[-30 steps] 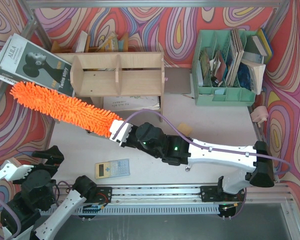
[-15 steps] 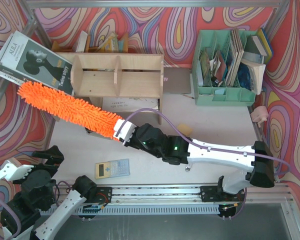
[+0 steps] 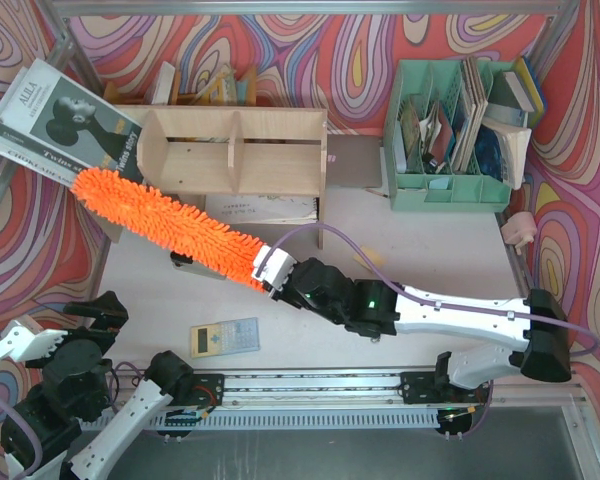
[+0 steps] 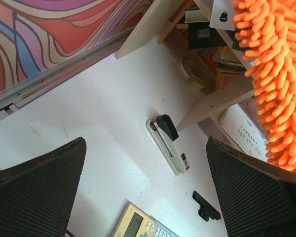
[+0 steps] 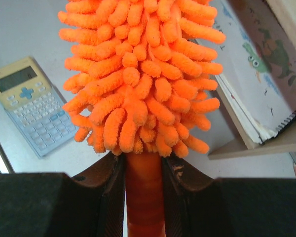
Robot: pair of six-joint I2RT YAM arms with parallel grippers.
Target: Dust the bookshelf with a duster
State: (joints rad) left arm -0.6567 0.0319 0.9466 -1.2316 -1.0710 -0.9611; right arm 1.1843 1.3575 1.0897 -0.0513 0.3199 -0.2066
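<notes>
The light plywood bookshelf [image 3: 235,150] stands at the back left of the table; its leg and underside show in the left wrist view [image 4: 214,98]. The bright orange fluffy duster [image 3: 170,225] lies slanted along the shelf's front lower edge, its tip at the left side panel. It also shows in the left wrist view [image 4: 274,74] and the right wrist view [image 5: 143,74]. My right gripper [image 3: 273,268] is shut on the duster's orange handle [image 5: 144,195]. My left gripper [image 4: 148,197] is open and empty, raised at the near left [image 3: 90,315].
A calculator [image 3: 224,337] lies on the near table, and a stapler [image 4: 168,144] and a black clip [image 4: 205,206] lie near it. A magazine [image 3: 65,120] leans at the back left. A mint-green file organizer [image 3: 450,135] stands at the back right. A spiral notebook [image 5: 259,84] lies under the shelf.
My right arm has pulled back to the right, dragging the duster right along the shelf's front; its tip has come from the far left to the shelf's left panel. The left arm has not moved.
</notes>
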